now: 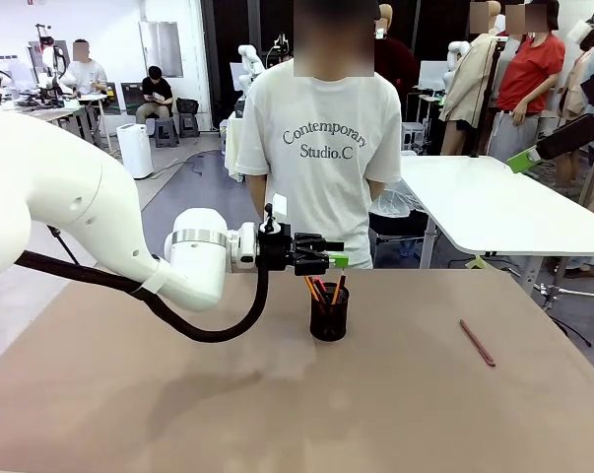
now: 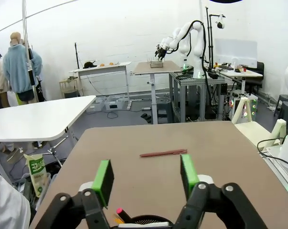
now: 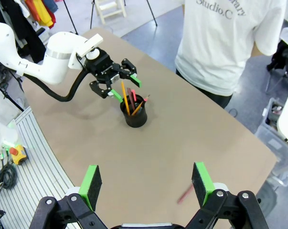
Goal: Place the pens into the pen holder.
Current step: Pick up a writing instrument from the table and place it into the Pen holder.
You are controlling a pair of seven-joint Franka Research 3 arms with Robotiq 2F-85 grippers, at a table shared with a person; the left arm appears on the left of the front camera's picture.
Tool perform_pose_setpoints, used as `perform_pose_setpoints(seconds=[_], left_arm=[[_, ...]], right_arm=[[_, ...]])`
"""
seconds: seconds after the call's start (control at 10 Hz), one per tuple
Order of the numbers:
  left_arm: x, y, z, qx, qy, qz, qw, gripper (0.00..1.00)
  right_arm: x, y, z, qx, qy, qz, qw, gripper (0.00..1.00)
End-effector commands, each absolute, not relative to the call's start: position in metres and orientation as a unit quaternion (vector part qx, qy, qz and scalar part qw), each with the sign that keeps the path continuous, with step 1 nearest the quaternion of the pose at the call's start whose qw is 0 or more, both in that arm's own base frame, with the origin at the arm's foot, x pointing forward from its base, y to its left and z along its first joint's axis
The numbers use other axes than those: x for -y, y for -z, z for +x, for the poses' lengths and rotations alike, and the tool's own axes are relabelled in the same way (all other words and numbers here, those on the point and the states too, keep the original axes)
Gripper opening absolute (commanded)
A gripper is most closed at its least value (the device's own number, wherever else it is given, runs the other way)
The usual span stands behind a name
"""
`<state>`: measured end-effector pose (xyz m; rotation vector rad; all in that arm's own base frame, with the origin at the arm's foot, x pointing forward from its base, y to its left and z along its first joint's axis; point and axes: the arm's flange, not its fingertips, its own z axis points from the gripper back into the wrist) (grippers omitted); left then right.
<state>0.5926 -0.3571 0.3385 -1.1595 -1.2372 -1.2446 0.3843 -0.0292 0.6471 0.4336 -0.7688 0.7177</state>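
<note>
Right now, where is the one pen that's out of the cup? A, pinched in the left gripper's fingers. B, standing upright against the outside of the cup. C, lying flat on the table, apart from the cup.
C: the reddish-brown pen lies flat on the table, with bare surface between it and the mesh cup.

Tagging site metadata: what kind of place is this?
Likely a robotics lab: another robot arm at a bench, a tripod, and coiled cables beside the arm's mount.
</note>
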Motion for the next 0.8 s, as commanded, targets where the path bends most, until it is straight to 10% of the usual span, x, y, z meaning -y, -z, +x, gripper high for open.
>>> perform_pose_setpoints(seconds=[0.0,0.5,0.7], left_arm=[[0.359,-0.345,0.586,0.511,0.519,-0.485,0.485,1.0],[0.358,-0.338,0.592,0.509,0.514,-0.48,0.496,1.0],[0.336,-0.349,0.598,0.407,0.558,-0.483,0.538,1.0]], right_arm=[[0.029,-0.647,0.384,0.372,-0.342,0.216,0.835,1.0],[0.029,-0.647,0.384,0.372,-0.342,0.216,0.835,1.0],[0.029,-0.647,0.384,0.372,-0.342,0.216,0.835,1.0]])
